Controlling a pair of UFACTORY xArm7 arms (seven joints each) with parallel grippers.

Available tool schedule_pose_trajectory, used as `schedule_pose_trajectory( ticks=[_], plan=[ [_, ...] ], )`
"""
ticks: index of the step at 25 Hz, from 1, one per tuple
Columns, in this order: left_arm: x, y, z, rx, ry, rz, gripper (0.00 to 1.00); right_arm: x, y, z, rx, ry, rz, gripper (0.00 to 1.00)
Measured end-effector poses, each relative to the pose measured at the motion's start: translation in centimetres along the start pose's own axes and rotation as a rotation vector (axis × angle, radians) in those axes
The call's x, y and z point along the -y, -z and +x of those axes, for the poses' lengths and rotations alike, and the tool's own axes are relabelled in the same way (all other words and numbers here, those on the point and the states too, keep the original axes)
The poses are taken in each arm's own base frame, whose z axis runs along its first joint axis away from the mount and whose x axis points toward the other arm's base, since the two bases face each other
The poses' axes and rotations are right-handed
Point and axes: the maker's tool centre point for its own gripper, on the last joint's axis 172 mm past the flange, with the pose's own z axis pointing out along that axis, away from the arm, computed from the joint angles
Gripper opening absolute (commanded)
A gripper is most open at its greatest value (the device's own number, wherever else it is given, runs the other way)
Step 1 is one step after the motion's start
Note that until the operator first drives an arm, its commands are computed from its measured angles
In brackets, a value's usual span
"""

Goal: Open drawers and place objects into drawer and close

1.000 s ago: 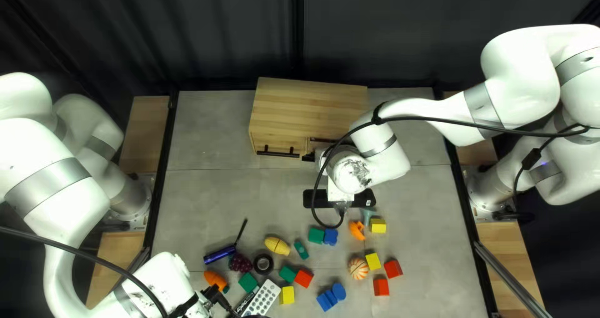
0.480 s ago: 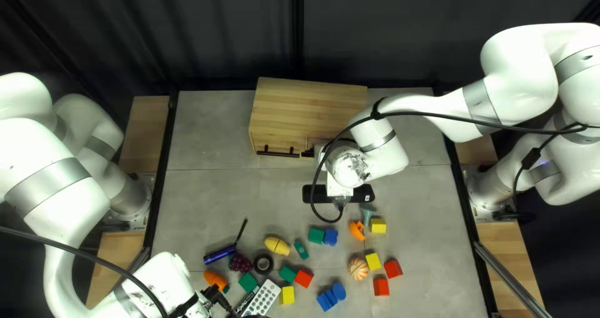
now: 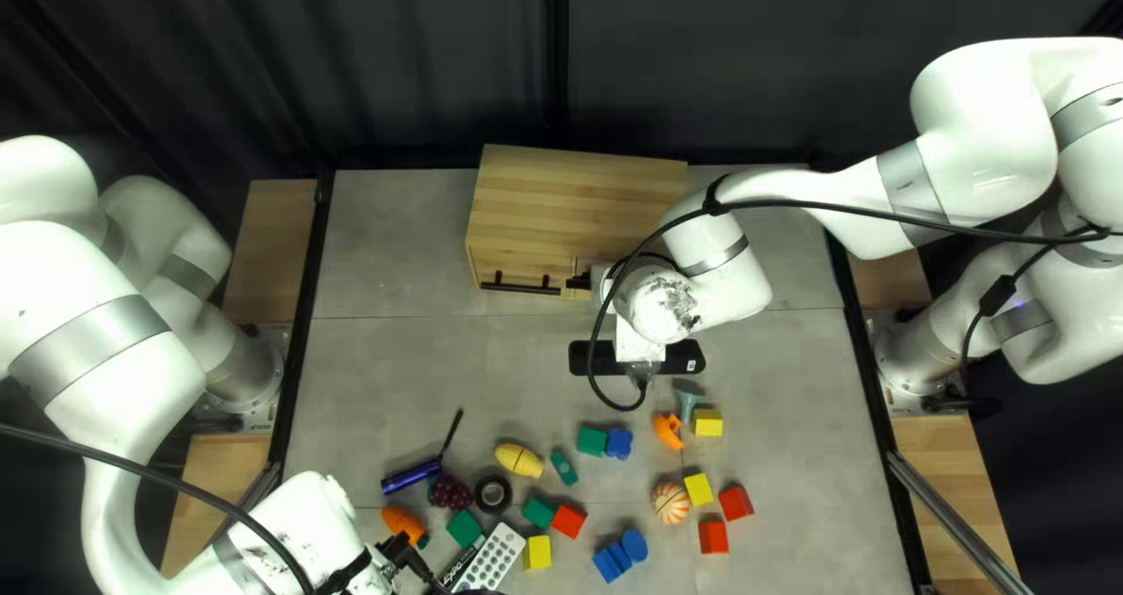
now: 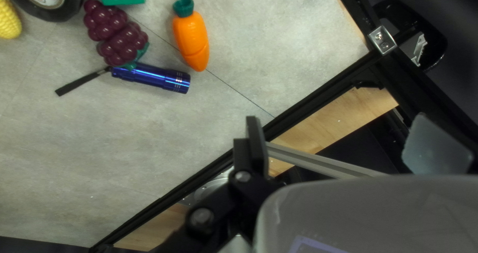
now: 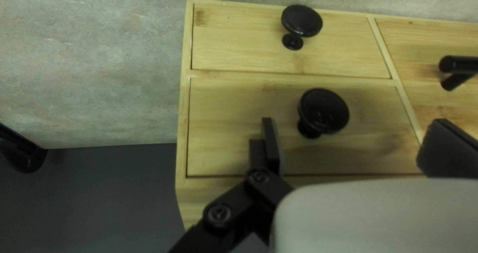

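At the cabinet's front, my right gripper (image 3: 579,280) is mostly hidden under its arm beside the wooden cabinet (image 3: 573,197). The right wrist view has the right gripper (image 5: 355,123) open, a round black knob (image 5: 323,111) ahead between its fingers and not gripped. That knob's drawer (image 5: 234,128) and the smaller-looking one (image 5: 234,39) beside it look flush. My left gripper (image 3: 404,551) hangs low at the near edge by the carrot (image 3: 404,525). In the left wrist view, the left gripper (image 4: 337,117) is open and empty, with carrot (image 4: 191,39), grapes (image 4: 117,34) and flashlight (image 4: 154,78) ahead.
Several coloured blocks, a corn toy (image 3: 518,459), a tape roll (image 3: 493,494), a striped ball (image 3: 670,503) and a white dotted object (image 3: 494,556) lie on the nearer table. A black bar-shaped object (image 3: 682,358) sits below my right wrist. The cabinet's bar handle (image 3: 521,285) is left of my right gripper.
My right arm has shifted slightly, its upper links toward the right and the far edge. The dark strip seen earlier at the cabinet's front edge no longer shows. The left arm stayed still.
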Motion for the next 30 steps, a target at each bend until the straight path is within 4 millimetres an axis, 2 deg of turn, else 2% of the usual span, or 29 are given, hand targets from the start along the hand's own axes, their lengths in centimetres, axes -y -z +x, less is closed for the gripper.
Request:
schedule_pose_trajectory(
  ticks=[3, 8, 14, 19, 20, 21, 26, 30],
  plan=[
    [0.0, 0.0, 0.0, 0.000, 0.000, 0.000, 1.00, 0.5, 1.1, 1.4, -0.006, -0.014, 0.014, 1.00],
    [0.0, 0.0, 0.0, 0.000, 0.000, 0.000, 1.00, 1.7, 4.3, 6.6, -0.034, -0.052, 0.047, 1.00],
    [0.0, 0.0, 0.0, 0.000, 0.000, 0.000, 1.00, 3.9, 7.5, 15.9, -0.089, -0.080, 0.094, 1.00],
    [0.0, 0.0, 0.0, 0.000, 0.000, 0.000, 1.00, 5.8, 10.1, 21.3, -0.119, -0.095, 0.103, 1.00],
    [0.0, 0.0, 0.0, 0.000, 0.000, 0.000, 1.00, 6.0, 10.3, 21.9, -0.122, -0.095, 0.102, 1.00],
    [0.0, 0.0, 0.0, 0.000, 0.000, 0.000, 1.00, 6.3, 10.8, 23.4, -0.131, -0.094, 0.099, 1.00],
    [0.0, 0.0, 0.0, 0.000, 0.000, 0.000, 1.00, 6.6, 12.3, 27.6, -0.158, -0.093, 0.086, 1.00],
    [0.0, 0.0, 0.0, 0.000, 0.000, 0.000, 1.00, 6.3, 13.4, 30.0, -0.171, -0.096, 0.077, 1.00]
  ],
)
